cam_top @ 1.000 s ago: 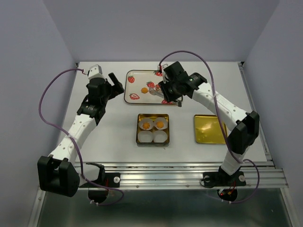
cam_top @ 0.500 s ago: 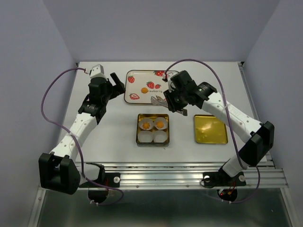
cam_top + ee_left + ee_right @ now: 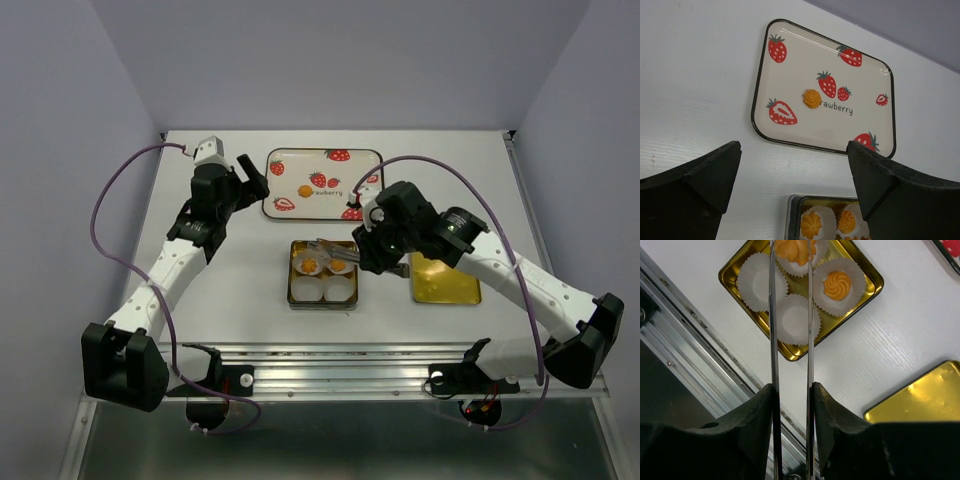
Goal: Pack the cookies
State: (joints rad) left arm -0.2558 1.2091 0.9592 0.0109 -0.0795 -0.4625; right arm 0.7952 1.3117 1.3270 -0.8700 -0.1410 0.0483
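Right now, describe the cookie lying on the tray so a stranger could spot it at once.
Look to the strawberry-print tray at the far side of the table. Near its middle sits a small orange swirled cookie. Unlike the flat red prints around it, it is raised.

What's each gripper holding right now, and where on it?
Right gripper: metal tongs, squeezed across both blades, well back from the tips. Left gripper: open, nothing held.

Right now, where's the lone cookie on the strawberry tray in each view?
Top external: cookie on the tray, left of centre, far side of the table.
Left wrist: cookie near mid-frame, left of the strawberry lettering.
Right wrist: not in it.
Shared landmark: the gold tin, in all three views.
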